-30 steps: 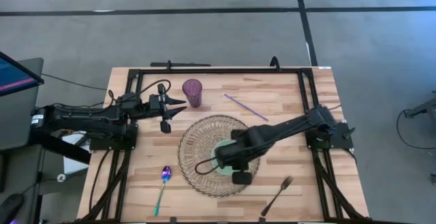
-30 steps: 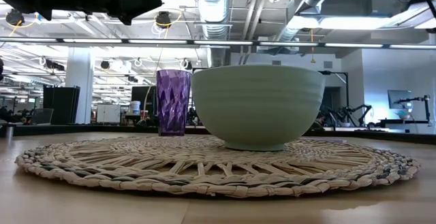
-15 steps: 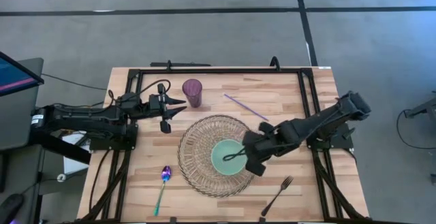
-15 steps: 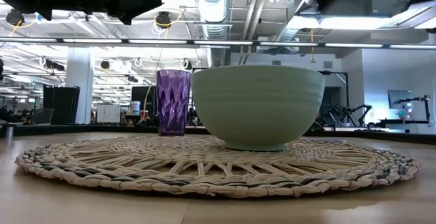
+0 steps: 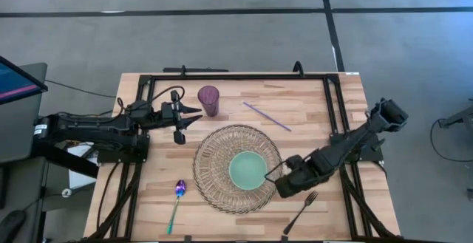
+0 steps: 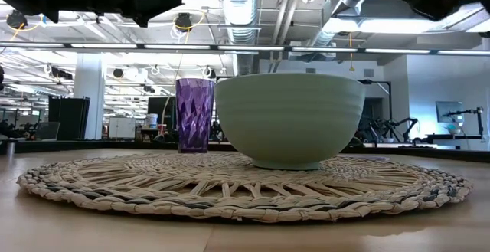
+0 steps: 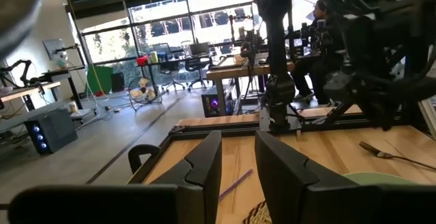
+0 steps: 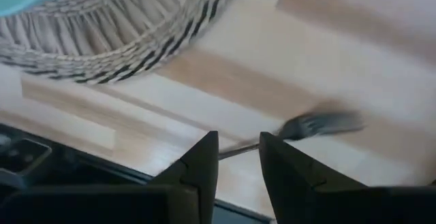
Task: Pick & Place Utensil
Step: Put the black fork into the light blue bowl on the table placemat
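Note:
A dark fork (image 5: pixel 301 212) lies flat on the wooden table near its near edge, right of the woven placemat (image 5: pixel 214 154); the right wrist view shows the fork (image 8: pixel 317 123) blurred. My right gripper (image 5: pixel 279 179) hovers open between the placemat and the fork, touching nothing; its fingers (image 8: pixel 204 163) show a narrow gap. A pale green bowl (image 5: pixel 247 170) stands upright on the placemat. My left gripper (image 5: pixel 198 115) waits open beside the purple cup (image 5: pixel 209 100), above the table.
A spoon with a teal handle (image 5: pixel 177 202) lies near the near edge, left of the placemat. A thin purple stick (image 5: pixel 266 115) lies toward the far edge. A black frame (image 5: pixel 236 75) runs around the table. Bare wood shows around the fork.
My right gripper has drawn back from above the green bowl, moving toward the table's right and near edges, and now stands off the placemat close to the fork. The bowl has stayed in place on the placemat.

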`<state>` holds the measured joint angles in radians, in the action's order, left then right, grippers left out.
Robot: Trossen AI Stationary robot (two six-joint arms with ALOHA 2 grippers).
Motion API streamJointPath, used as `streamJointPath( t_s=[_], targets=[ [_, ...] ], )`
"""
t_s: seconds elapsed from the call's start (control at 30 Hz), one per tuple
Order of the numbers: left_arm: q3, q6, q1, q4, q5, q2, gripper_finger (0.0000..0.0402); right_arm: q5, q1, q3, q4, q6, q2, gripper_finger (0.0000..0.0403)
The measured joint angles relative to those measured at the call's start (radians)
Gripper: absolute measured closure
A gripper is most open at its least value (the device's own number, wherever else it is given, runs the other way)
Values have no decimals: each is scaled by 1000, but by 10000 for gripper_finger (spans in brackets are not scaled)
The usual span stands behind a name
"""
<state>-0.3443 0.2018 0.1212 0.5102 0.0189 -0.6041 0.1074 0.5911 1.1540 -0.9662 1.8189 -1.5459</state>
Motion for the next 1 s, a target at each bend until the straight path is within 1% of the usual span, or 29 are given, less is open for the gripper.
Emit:
streamJointPath(
  t_s=[0.2,0.4,0.5,0.63,0.8,1.0],
  targets=[
    [0,1,0,-6,0,-2,311,1,85,-12,173,248,-62,301],
    [0,4,0,41,0,-5,311,5,173,-12,331,432,-150,301],
    [0,7,0,67,0,-6,311,34,201,-12,375,451,-192,301],
    [0,80,0,100,0,-6,311,32,213,-12,408,461,-249,301],
    [0,109,0,132,0,-6,311,39,214,-12,434,471,-305,301],
    [0,163,0,158,0,-6,311,84,214,-11,451,485,-317,301]
  ],
)
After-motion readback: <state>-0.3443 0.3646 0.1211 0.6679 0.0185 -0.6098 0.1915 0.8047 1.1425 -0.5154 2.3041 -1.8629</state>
